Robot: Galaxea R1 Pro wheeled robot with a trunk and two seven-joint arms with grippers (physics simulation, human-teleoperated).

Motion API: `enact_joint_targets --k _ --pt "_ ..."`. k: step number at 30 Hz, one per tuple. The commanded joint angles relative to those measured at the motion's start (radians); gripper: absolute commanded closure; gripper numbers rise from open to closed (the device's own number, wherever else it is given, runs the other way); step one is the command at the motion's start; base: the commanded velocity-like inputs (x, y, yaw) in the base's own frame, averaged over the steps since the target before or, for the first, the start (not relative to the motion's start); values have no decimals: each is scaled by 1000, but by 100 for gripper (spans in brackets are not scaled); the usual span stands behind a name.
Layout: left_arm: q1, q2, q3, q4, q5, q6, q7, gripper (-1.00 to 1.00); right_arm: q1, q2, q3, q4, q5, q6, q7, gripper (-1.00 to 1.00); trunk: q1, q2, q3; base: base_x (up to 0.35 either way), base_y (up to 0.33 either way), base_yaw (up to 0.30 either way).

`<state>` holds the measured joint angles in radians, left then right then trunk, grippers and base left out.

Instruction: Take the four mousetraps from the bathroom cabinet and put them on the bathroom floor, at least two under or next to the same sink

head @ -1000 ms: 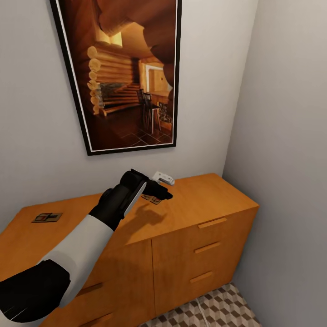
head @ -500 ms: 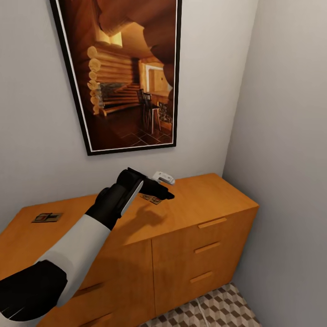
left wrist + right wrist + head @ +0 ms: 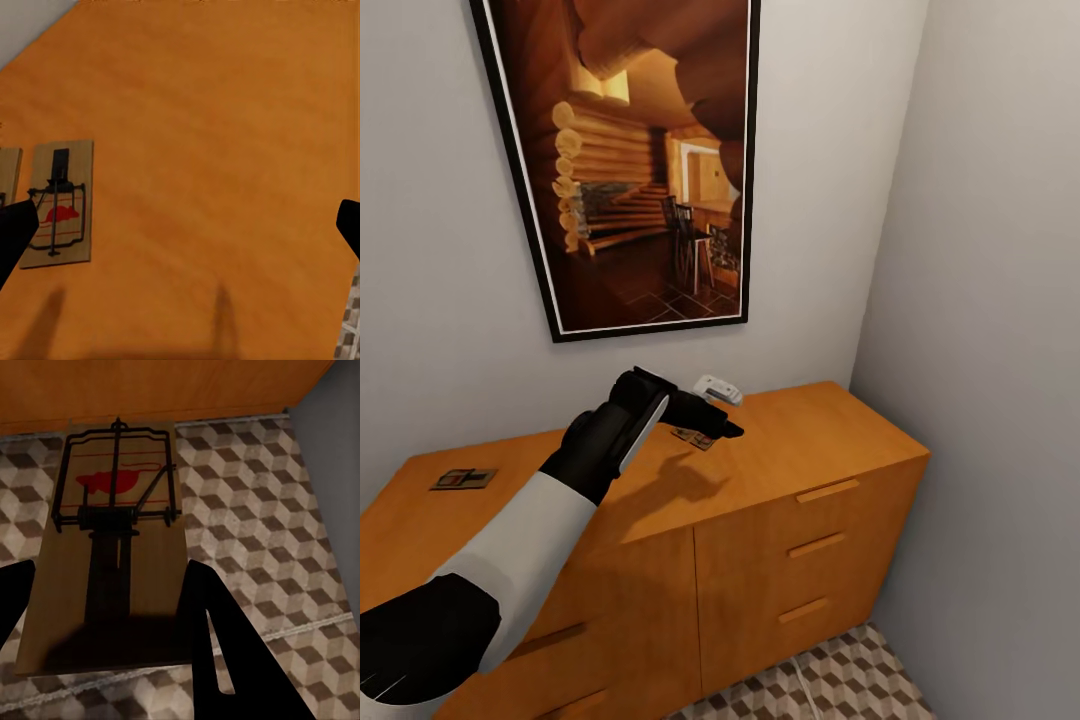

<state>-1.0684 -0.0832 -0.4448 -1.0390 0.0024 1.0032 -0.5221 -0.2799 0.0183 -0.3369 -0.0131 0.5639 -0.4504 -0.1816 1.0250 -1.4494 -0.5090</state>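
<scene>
Floor: cube-patterned tiles (image 3: pixel 285 510) lie below the right gripper (image 3: pixel 105 622), whose fingers (image 3: pixel 214 637) pinch a mousetrap (image 3: pixel 112 585) between them, just off the cabinet's base.
Cabinet: orange-brown surface (image 3: pixel 810 420) carries the remaining traps.
Left gripper: the gripper (image 3: pixel 715 428) hovers over the surface, fingers (image 3: pixel 15 232) spread wide; a trap (image 3: pixel 60 202) lies beside one fingertip, off centre.
Advice: I judge the arm should shift sideways until the board sits midway between the fingertips, then lower straight and close on its long edges.
Far trap: another (image 3: pixel 463 479) rests near the cabinet's left end.
Change: the left forearm has drawn back slightly toward the left; camera unmoved.
</scene>
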Motion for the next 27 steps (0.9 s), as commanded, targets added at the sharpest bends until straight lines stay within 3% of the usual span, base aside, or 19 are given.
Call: enact_joint_targets --k 1,7,15,27 --pt "-1 0 0 -1 0 5 -2 -100 -1 0 -5 1 7 -3 -3 100 0 -1 -1 0 0 0" --pt "-1 3 2 -3 1 5 -17 -100 -1 0 -5 1 7 -2 -3 100 0 -1 -1 0 0 0" --pt "-1 3 62 -14 1 5 -46 -100 -1 0 -5 1 7 -2 -3 100 0 -1 -1 0 0 0" --pt "-1 3 74 -15 1 5 -48 -100 -1 0 -5 1 7 -2 -4 100 0 -1 -1 0 0 0"
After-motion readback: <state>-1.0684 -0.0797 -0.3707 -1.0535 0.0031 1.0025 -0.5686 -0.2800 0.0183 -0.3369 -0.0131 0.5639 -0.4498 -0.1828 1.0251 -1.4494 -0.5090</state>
